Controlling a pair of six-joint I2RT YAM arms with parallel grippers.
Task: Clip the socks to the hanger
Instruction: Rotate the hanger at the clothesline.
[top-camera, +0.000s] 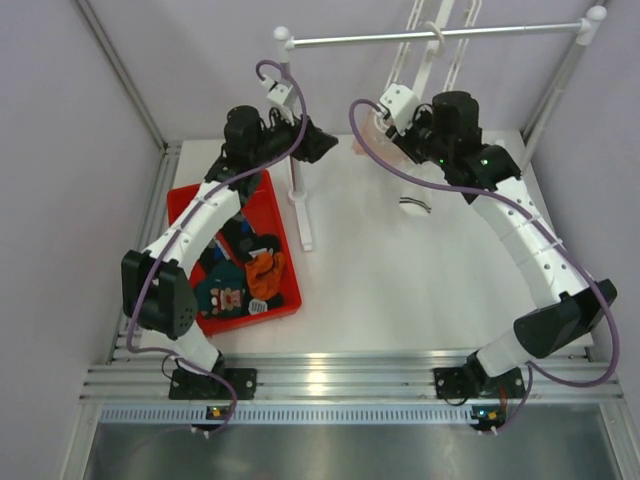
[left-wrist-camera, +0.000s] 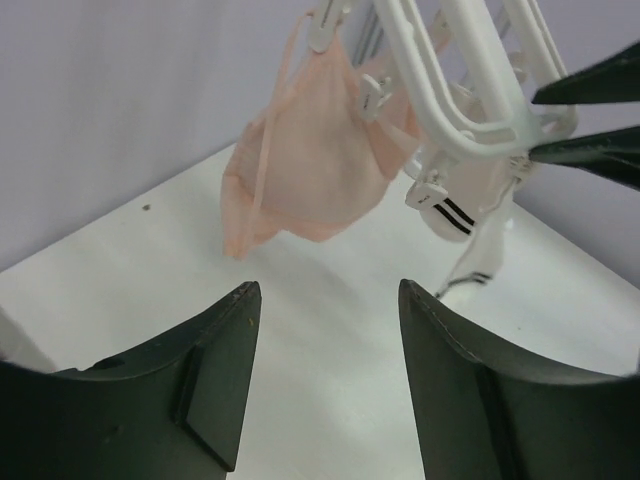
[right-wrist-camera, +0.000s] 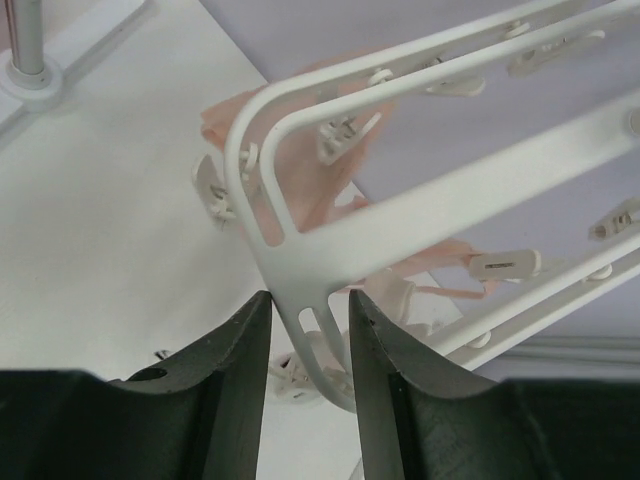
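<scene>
Right gripper (right-wrist-camera: 305, 300): fingers pinched on a corner of the hanger (right-wrist-camera: 400, 215); I'm steadying the frame with it.
Left gripper (left-wrist-camera: 325, 290): spread wide, nothing in it.
Ahead of the left fingers: pink sock (left-wrist-camera: 315, 160) and white striped sock (left-wrist-camera: 455, 215) hang clipped. I count two done.
Behind the left hand, under its forearm: red tray (top-camera: 290, 290) holds more socks (top-camera: 240, 285). Several to go, I judge.

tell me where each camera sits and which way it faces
top: above, behind the arms, looking down at the table; both arms show.
left wrist: faces the pink sock on the hanger, over the open left gripper.
right wrist: looks along the right gripper clamped on the hanger.
shared: both wrists see hanger and sock.
</scene>
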